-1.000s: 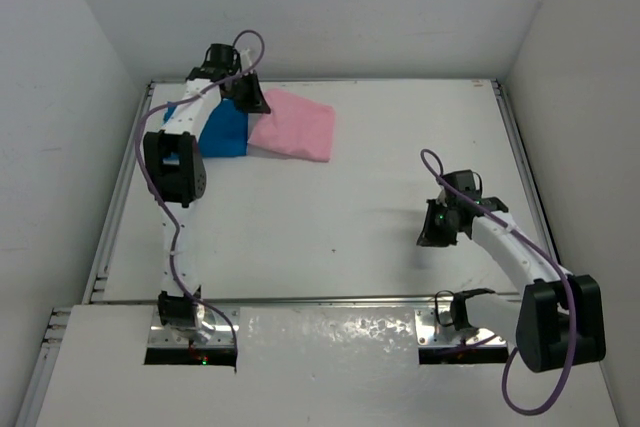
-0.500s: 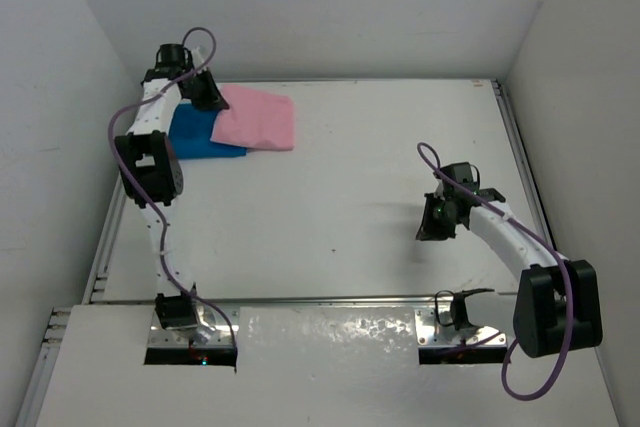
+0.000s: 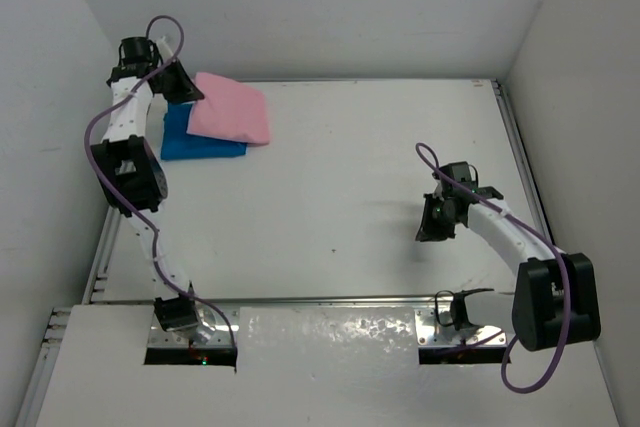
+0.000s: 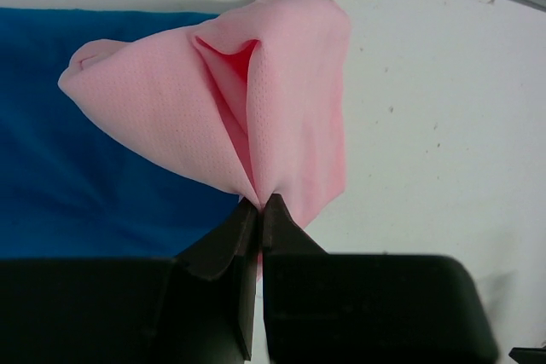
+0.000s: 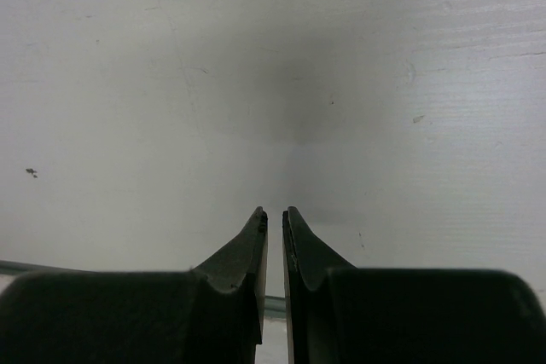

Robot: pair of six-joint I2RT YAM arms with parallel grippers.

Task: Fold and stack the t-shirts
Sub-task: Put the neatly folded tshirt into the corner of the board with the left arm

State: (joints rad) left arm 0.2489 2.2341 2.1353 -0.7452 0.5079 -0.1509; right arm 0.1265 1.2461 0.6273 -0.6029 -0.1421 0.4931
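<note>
The folded pink t-shirt (image 3: 232,109) lies at the far left of the table, its left part resting on the folded blue t-shirt (image 3: 205,141). My left gripper (image 3: 185,88) is shut on the pink shirt's left edge. In the left wrist view the pink cloth (image 4: 281,100) bunches up from the pinched tip of the left gripper (image 4: 260,202), over the blue shirt (image 4: 77,176). My right gripper (image 3: 428,223) hovers low over the bare table on the right. In its wrist view the right gripper (image 5: 274,213) shows only a sliver between its jaws, with nothing in it.
White walls close in the table on the left, back and right. A metal rail (image 3: 110,237) runs along the left edge and another (image 3: 525,167) along the right. The left arm's elbow (image 3: 125,172) stands just near of the shirts.
My left gripper has swung left towards the back corner, pulling the pink shirt with it onto the blue one. The right arm has barely shifted.
</note>
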